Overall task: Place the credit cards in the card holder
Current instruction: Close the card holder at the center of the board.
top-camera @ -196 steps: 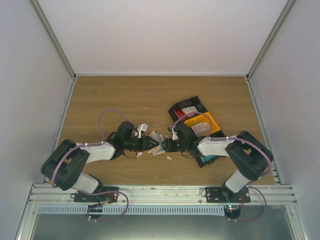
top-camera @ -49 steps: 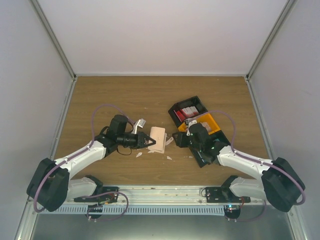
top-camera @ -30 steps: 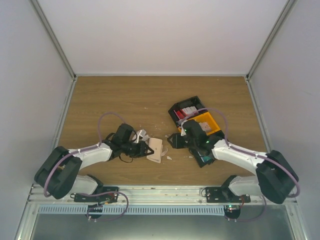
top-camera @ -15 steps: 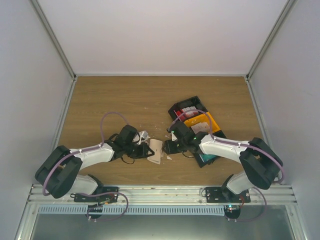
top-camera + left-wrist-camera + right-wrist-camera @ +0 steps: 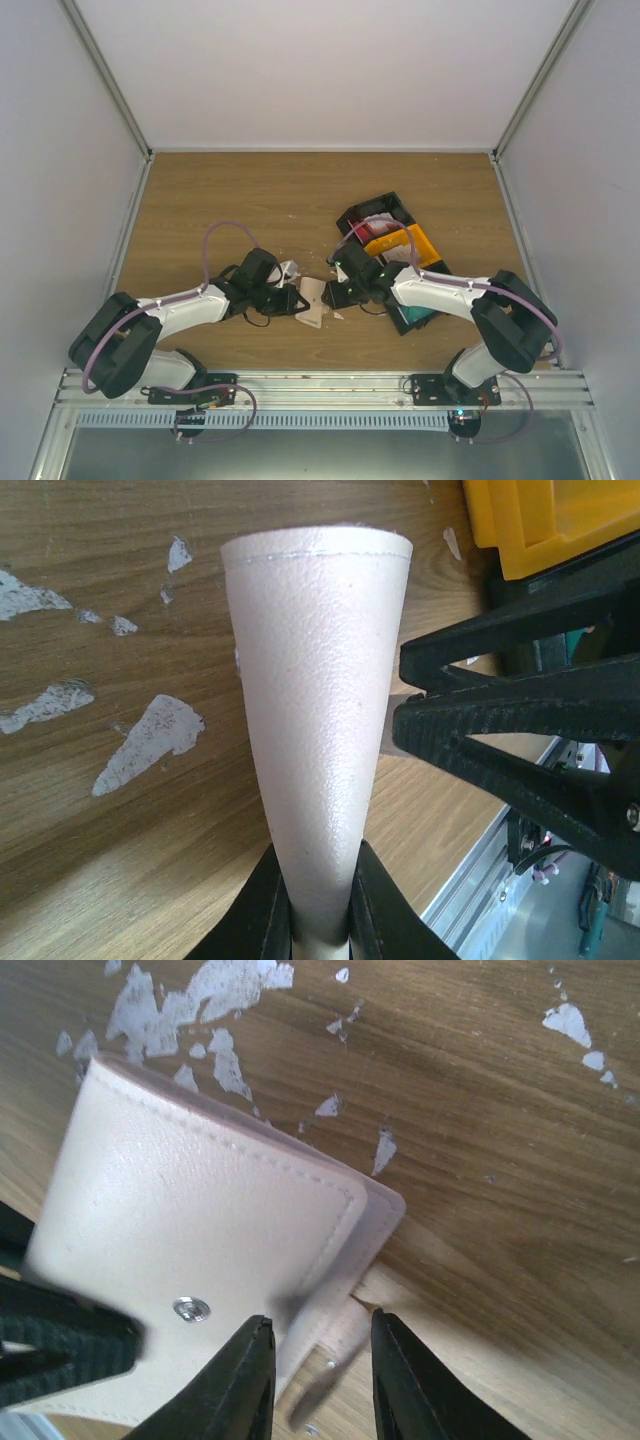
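On the desk (image 5: 250,200), the card holder's tab is being handled.
Left end effector (image 5: 320,912) is clamping the shut card holder (image 5: 318,680); right end effector (image 5: 337,293), closing, is straddling its tab (image 5: 338,1343); credit cards (image 5: 420,316) are waiting outside.

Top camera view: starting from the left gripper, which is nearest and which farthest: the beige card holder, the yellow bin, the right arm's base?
1. card holder, clamped in the left gripper, on its right.
2. yellow bin, farther right and toward the back.
3. right arm's base, far right at the table's near edge.

White arms (image 5: 185,305) with black joints (image 5: 258,270) and looping lilac cables (image 5: 225,223).
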Motion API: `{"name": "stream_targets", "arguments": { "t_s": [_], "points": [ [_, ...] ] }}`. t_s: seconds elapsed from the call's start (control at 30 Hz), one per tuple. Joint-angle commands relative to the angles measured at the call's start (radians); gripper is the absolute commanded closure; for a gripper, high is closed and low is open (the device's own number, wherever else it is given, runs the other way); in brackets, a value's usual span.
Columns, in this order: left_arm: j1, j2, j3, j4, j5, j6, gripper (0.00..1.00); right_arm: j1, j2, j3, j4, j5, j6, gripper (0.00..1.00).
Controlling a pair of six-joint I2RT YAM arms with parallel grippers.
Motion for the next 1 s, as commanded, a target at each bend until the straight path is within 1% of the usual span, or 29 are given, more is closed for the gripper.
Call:
{"name": "stream_targets", "arguments": {
  "t_s": [0.0,0.2,0.27,0.4,0.57,0.63,0.77,0.83,0.9,0.97],
  "points": [
    [-0.009,-0.024,0.027,0.011,-0.022,0.011,0.99,0.007,-0.03,-0.012,-0.028,0.033,0.006,0.76],
    [-0.01,-0.033,0.026,0.012,-0.024,0.012,1.0,0.007,-0.059,-0.046,-0.005,0.001,0.02,0.93],
    [-0.01,-0.035,0.025,0.011,-0.025,0.012,1.0,0.008,-0.06,-0.054,0.0,-0.002,0.026,0.93],
    [-0.011,-0.036,0.023,0.007,-0.027,0.012,1.0,0.009,-0.058,-0.061,-0.006,-0.004,0.031,0.88],
    [-0.01,-0.033,0.02,0.011,-0.031,0.008,1.0,0.014,-0.07,-0.072,-0.015,-0.01,0.042,0.87],
    [-0.01,-0.031,0.02,0.012,-0.031,0.008,1.0,0.015,-0.076,-0.08,-0.014,-0.007,0.048,0.9],
    [-0.01,-0.031,0.018,0.01,-0.032,0.008,1.0,0.015,-0.094,-0.089,-0.01,-0.004,0.061,0.99],
    [-0.011,-0.031,0.017,0.011,-0.031,0.008,1.0,0.015,-0.104,-0.094,0.003,-0.005,0.066,0.99],
    [-0.01,-0.03,0.011,0.012,-0.03,0.004,0.97,0.015,-0.106,-0.09,0.014,0.005,0.067,0.99],
    [-0.01,-0.029,-0.002,0.019,-0.031,-0.001,0.9,0.015,-0.097,-0.074,0.011,0.021,0.067,1.0]
  ]
}}
